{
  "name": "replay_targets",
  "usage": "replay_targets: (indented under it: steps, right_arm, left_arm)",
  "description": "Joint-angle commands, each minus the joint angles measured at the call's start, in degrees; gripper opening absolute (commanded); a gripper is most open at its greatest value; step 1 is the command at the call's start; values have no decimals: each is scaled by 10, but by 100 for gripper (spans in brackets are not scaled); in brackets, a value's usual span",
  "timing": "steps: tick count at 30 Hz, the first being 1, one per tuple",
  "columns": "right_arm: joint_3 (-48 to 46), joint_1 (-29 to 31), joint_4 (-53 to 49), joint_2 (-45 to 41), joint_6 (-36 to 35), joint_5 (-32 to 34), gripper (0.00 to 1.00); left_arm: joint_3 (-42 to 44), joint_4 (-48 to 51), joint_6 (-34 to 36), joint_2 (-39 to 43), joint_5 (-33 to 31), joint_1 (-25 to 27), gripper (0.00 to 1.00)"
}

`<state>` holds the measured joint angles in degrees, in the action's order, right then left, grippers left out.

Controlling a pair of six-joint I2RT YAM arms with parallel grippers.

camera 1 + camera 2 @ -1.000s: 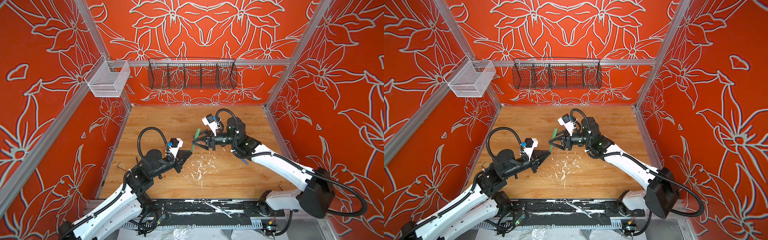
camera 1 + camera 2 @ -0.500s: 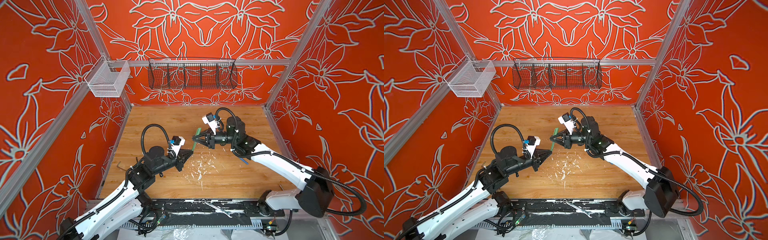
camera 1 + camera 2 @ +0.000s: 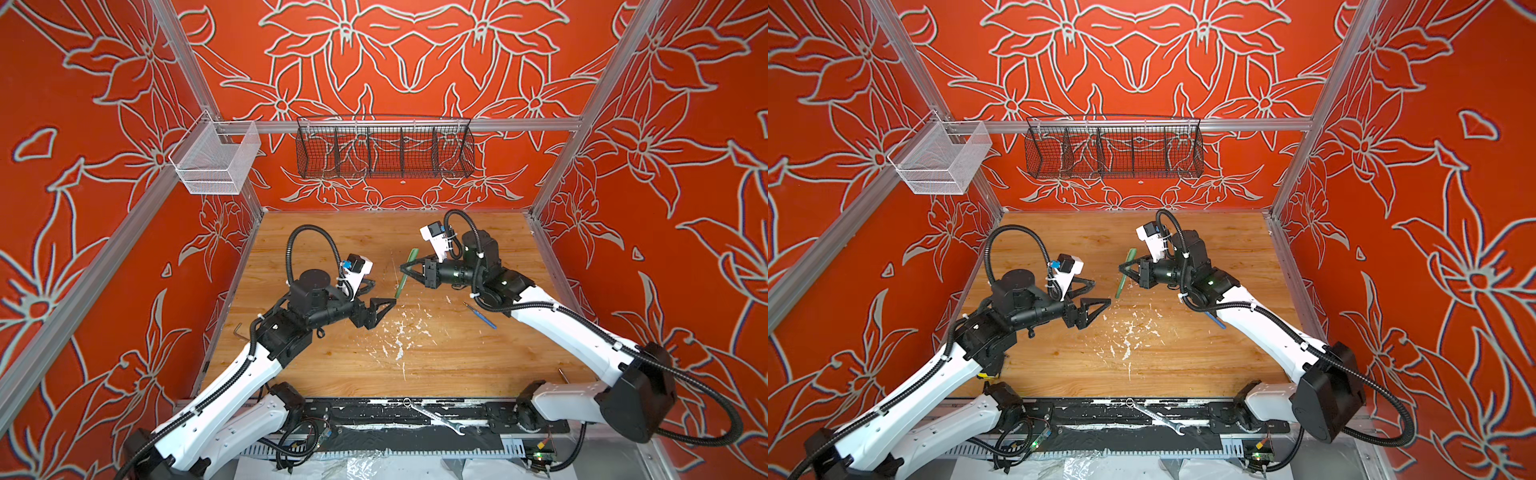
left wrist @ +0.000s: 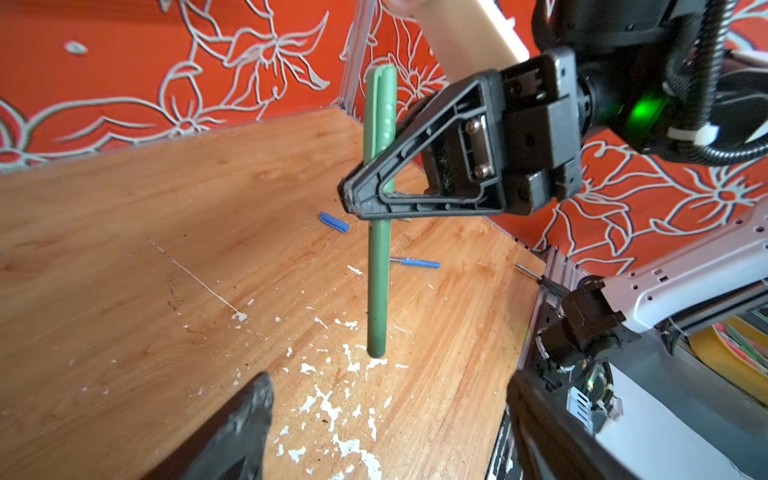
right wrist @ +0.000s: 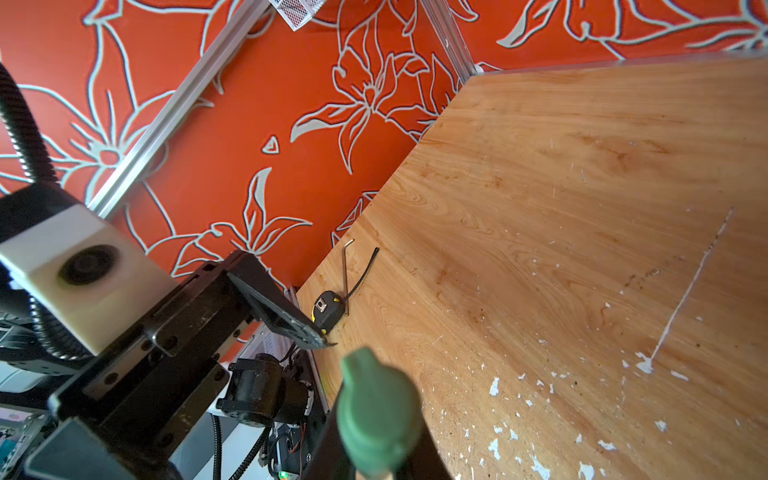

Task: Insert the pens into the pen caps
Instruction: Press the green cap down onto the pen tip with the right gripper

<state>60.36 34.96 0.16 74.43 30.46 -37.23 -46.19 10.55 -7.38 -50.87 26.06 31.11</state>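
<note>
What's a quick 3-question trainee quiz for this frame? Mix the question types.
1. True or false: the left tool is clamped on the green pen.
2. Where is the blue pen? A) in the right tool B) lying on the table C) in the left tool
3. Fill in: the blue cap is ___ the blue pen (on/off).
Key: 1 false, its jaws stand open and the right tool holds the green pen; 2 B; 3 off, it lies apart from the pen on the table.
</note>
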Motion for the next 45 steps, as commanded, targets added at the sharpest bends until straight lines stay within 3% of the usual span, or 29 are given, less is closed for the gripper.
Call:
replay_targets:
  steps: [1,5,12,16,19,26,39,45]
  right_arm:
    - [-13,-2,6,-18,27,8,0]
    - [-17,-2,12,-22,26,5,0]
    - [-24,-3,38,-20,31,4,0]
    - [-23,-3,48,-13,36,-4,0]
    - [-23,-3,55,-11,38,-6,0]
    - [-25,-3,73,-8,46,-7,0]
    - [-34,-2,94,-2,48,-19,0]
    - [-36,-2,97,6,43,-23,0]
  left_arm:
    - [-19,8,15,-37,67,-3,86]
    - [-32,-3,18,-83,100,-3,79]
    - [-44,1,25,-108,98,-4,68]
    - [-46,0,25,-112,101,-4,63]
    - [-45,0,25,-110,99,-4,52]
    - [-45,-2,22,-112,98,-4,47]
    - [-49,-18,14,-126,94,-5,25]
    - [-48,-21,10,-131,91,-6,8]
